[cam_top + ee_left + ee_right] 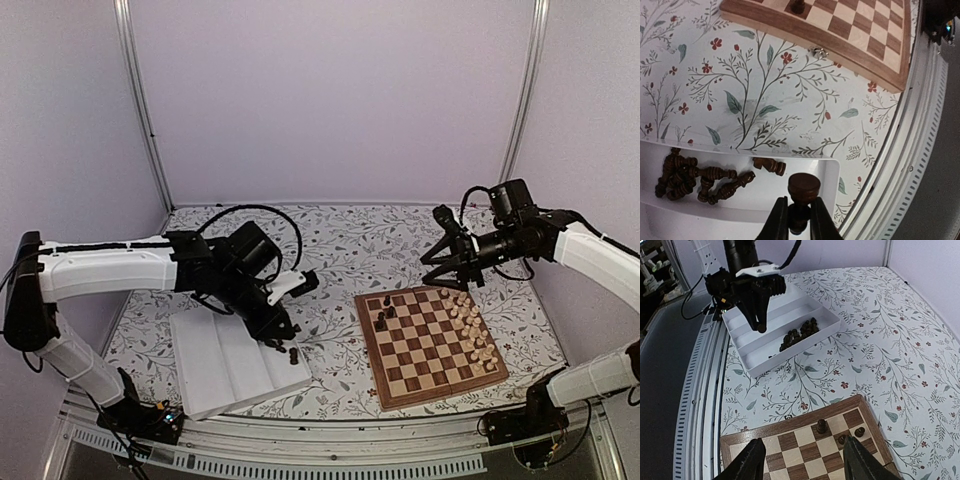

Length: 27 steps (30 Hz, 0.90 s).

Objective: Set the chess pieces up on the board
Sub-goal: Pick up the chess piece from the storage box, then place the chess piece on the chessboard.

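My left gripper (799, 216) is shut on a dark brown chess piece (803, 192), held above the white tray (832, 172); the gripper also shows in the top view (280, 328). Several dark pieces (695, 177) lie in a heap in the tray, also seen from the right wrist (799, 333). The chessboard (430, 343) lies at the right, with a few dark pieces (384, 314) at its far left corner and cream pieces (474, 325) along its right side. My right gripper (803, 460) is open and empty above the board's far edge, over dark pieces (821, 426).
The floral tablecloth (765, 100) lies between tray and board. The table's metal front rail (925, 150) runs just past the tray's end. The left arm (747, 280) hangs over the tray.
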### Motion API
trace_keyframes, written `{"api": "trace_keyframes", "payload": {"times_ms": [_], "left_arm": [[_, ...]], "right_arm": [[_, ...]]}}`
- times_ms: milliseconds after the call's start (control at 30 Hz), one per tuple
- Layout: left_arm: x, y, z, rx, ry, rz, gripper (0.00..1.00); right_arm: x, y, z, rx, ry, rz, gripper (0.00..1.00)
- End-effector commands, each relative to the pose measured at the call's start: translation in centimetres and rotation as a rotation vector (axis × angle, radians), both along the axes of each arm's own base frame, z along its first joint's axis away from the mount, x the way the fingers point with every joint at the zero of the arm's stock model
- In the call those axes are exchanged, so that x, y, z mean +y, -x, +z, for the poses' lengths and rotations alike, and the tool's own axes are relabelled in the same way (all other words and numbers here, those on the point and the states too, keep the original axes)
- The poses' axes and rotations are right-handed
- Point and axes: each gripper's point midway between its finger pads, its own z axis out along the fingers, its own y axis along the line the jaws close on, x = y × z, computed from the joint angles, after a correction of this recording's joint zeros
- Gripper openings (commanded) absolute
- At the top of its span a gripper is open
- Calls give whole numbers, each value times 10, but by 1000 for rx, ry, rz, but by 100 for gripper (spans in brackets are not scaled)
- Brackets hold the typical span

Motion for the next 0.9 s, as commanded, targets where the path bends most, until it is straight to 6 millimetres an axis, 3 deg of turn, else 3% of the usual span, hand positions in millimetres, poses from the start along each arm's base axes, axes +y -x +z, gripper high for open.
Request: {"api": "trace_keyframes", "payload": {"times_ms": [0, 200, 433, 867], "left_arm": [[-31, 0, 54, 54, 238, -58, 13], [-54, -2, 85, 166, 364, -103, 14], [-79, 3, 98, 314, 436, -138, 14], [-86, 8, 89, 406, 444, -145, 14]], "right_arm": [[30, 14, -8, -122, 139, 123, 56], [71, 21, -11, -313, 284, 212, 57], [124, 42, 7, -493, 343, 266, 59], [156, 48, -29, -649, 521, 304, 56]]}}
